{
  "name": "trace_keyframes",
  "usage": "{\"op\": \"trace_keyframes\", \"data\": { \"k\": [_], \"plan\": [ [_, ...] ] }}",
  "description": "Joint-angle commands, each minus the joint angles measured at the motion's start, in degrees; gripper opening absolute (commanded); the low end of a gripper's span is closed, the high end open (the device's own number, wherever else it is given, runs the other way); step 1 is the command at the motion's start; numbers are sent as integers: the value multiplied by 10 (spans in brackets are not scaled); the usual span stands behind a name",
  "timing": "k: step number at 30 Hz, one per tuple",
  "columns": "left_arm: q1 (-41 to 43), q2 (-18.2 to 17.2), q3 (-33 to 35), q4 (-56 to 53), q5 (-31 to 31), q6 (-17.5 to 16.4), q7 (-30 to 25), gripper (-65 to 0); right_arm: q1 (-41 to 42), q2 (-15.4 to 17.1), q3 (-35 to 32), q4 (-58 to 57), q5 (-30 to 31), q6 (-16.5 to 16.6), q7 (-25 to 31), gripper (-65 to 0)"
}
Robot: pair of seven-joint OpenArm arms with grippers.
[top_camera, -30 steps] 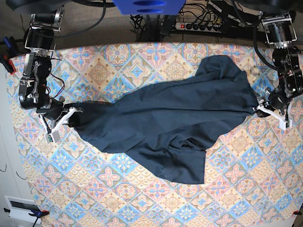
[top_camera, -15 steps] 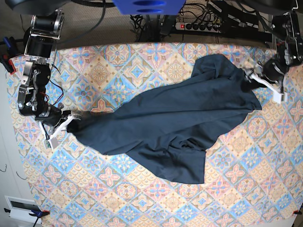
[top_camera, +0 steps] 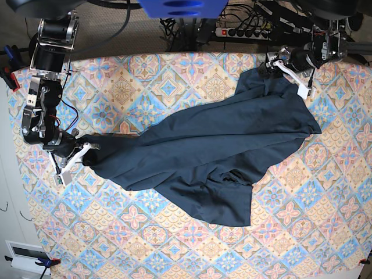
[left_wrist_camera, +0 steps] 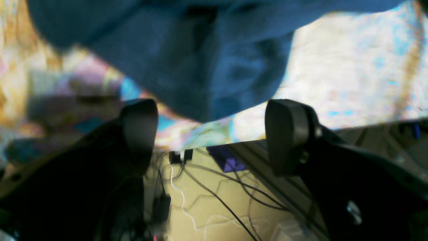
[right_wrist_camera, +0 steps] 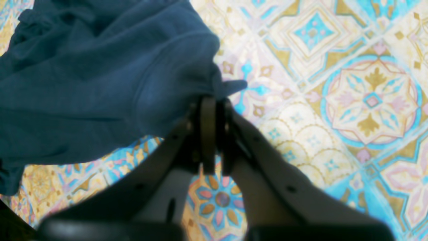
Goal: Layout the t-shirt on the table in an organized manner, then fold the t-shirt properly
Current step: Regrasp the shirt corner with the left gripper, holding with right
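The t-shirt [top_camera: 203, 154] lies bunched and slanted across the middle of the table [top_camera: 145, 244], running from the left edge of the base view up to the upper right. The right gripper [right_wrist_camera: 214, 100], at the left of the base view, has its fingers pressed together, pinching a gathered corner of the cloth. The left gripper [left_wrist_camera: 210, 134], at the upper right near the far table edge, has its fingers spread wide with nothing between them; a corner of the cloth lies on the table below the gap. The step in hand is judged to be spreading the garment flat. To do it well, close the left gripper on a single hem or shoulder corner, not a thick bunch, then draw both corners apart along one line, keeping the cloth low so that it drags flat and does not lift into new folds. Which end is collar and which is hem cannot be told; sleeves and neck label are not visible. The left wrist view is blurred, and contact between its pads [left_wrist_camera: 287, 134] and the fabric cannot be confirmed
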Motion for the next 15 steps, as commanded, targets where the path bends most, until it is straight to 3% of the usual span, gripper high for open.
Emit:
{"op": "trace_keyframes", "data": {
  "k": [1,6,8,12,15],
  "plan": [
    [-14,4,11,-7,-13,-4,-5,-157,13,10,3,10,8,2,12,-644],
    [-52,13,41,-65,-13,-6,-5,-183,13,10,3,11,8,2,12,-644],
    [-58,13,50,-63,-17,-7,-5,-284,13,10,3,11,8,2,12,-644],
    [-60,11,38,-16,-16,-7,-6,-650,13,10,5,12,8,2,12,-644],
    [-55,4,7,9,-17,-6,-4,-650,13,10,7,11,8,2,12,-644]
  ]
}}
